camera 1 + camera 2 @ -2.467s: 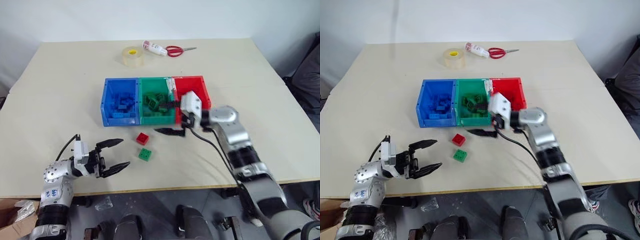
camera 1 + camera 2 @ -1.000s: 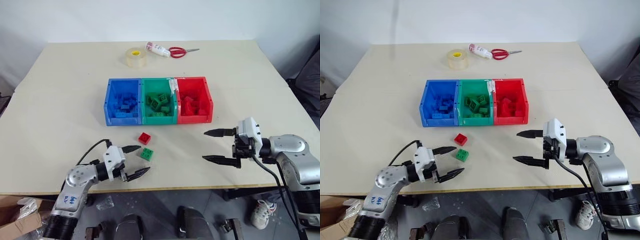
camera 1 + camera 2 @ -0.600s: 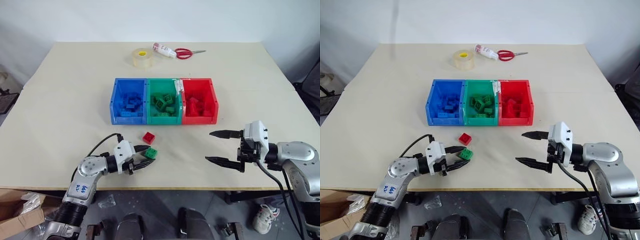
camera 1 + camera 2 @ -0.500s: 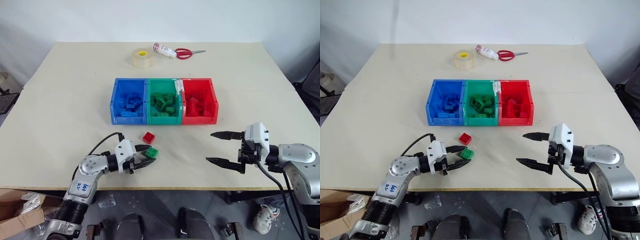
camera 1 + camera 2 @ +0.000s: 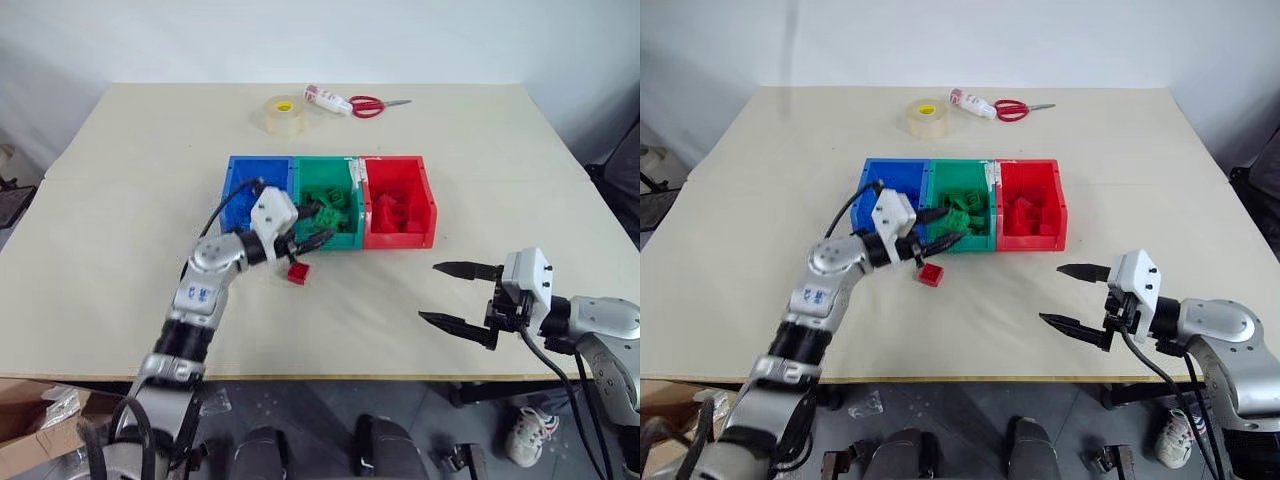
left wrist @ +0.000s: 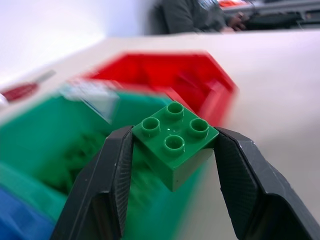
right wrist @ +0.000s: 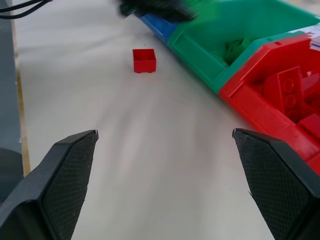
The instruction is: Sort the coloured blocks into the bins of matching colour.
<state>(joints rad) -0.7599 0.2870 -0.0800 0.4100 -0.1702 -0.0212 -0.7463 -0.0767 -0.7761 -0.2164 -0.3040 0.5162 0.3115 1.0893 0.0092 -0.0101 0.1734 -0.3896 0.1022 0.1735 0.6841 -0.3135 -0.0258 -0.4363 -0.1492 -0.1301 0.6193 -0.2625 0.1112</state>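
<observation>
My left gripper (image 5: 312,226) is shut on a green block (image 6: 175,136), held studs up just above the front wall of the green bin (image 5: 325,161). The blue bin (image 5: 232,176) stands on that bin's left and the red bin (image 5: 400,240) on its right, each with several blocks of its own colour inside. One red block (image 5: 297,273) lies on the table just in front of the bins, under my left gripper. My right gripper (image 5: 456,295) hovers open and empty over the table's front right, well clear of the bins.
A roll of clear tape (image 5: 284,113), a small glue bottle (image 5: 330,99) and red-handled scissors (image 5: 375,103) lie at the table's far edge. A dark cable loops off my left wrist over the blue bin.
My left gripper closed on the green block on the table, then lifted it up and forward to the green bin's front. Earlier the right arm drew back from the green bin and has since stayed open.
</observation>
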